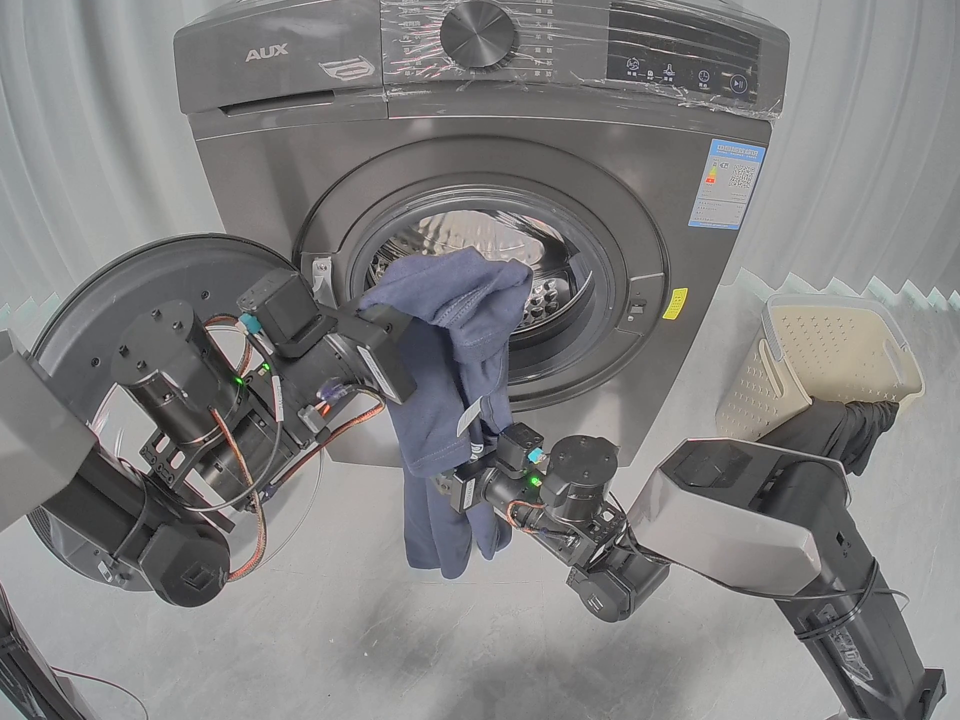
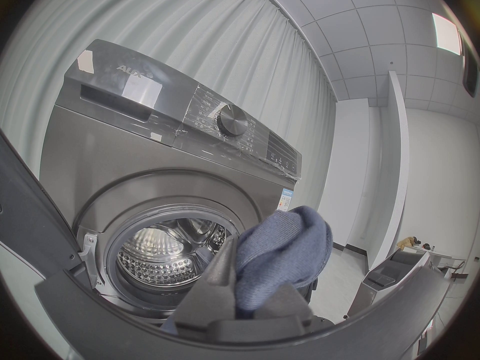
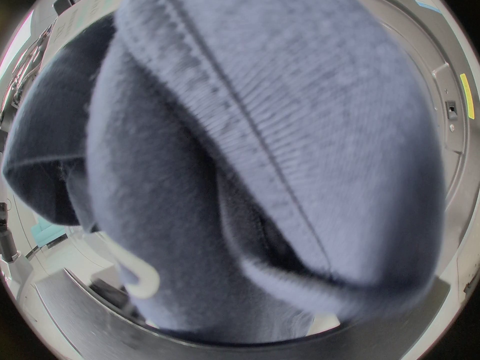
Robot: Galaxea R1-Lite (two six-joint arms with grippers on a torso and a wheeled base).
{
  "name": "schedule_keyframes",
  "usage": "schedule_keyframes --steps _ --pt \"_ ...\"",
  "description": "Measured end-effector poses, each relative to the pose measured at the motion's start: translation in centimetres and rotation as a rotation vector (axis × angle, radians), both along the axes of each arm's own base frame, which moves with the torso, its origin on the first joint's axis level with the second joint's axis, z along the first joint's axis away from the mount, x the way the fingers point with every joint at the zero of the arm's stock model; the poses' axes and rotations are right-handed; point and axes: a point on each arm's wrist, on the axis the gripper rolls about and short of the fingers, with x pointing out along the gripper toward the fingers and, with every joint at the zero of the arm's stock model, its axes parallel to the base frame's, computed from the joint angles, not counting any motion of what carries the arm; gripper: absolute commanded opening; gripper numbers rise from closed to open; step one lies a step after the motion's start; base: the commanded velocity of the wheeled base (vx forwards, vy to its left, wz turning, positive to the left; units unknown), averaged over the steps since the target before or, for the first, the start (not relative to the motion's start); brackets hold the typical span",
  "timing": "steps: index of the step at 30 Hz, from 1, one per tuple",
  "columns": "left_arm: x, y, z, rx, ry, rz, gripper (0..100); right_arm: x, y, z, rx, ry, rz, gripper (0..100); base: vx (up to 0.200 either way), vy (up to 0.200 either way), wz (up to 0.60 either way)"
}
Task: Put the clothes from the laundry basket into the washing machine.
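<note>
My left gripper [image 2: 250,288] is clenched on the soft navy ribbed-knit garment [image 1: 455,352], which hangs limply in front of the grey washing machine's [image 1: 300,172] round steel drum mouth. The right gripper [image 1: 470,467] sits among its folds; I cannot tell its grip.

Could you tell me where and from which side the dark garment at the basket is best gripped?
Probably the bunched fold of the dark garment that hangs out over the basket rim nearest the robot. Come from the front and above: that fold sticks out free, while the basket walls close off the back and sides.
</note>
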Motion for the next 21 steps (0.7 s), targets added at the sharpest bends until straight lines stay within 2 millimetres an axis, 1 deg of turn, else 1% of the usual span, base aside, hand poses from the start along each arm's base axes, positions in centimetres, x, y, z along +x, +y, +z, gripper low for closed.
schedule_keyframes --steps 4,9,14,18,21 --pt "0.3 0.6 -0.2 -0.004 0.015 0.017 0 0.3 -0.8 0.0 0.002 0.008 -0.027 0 0.000 0.000 0.00" --pt "0.5 1.7 -0.9 0.005 0.044 0.050 0 0.7 -2.9 1.2 0.010 0.011 -0.069 0 0.000 0.000 0.00" --pt "0.7 3.2 -2.2 0.028 0.096 0.091 0 0.5 -4.7 3.7 0.026 -0.002 -0.100 0 0.000 0.000 0.00" --pt "0.3 4.2 -4.0 0.064 0.173 0.109 0 0.1 -5.9 5.9 0.041 -0.019 -0.118 0 0.000 0.000 0.00" --pt "-0.3 4.6 -6.1 0.109 0.254 0.110 0 -0.2 -6.4 7.6 0.057 -0.041 -0.123 0 0.000 0.000 0.00"
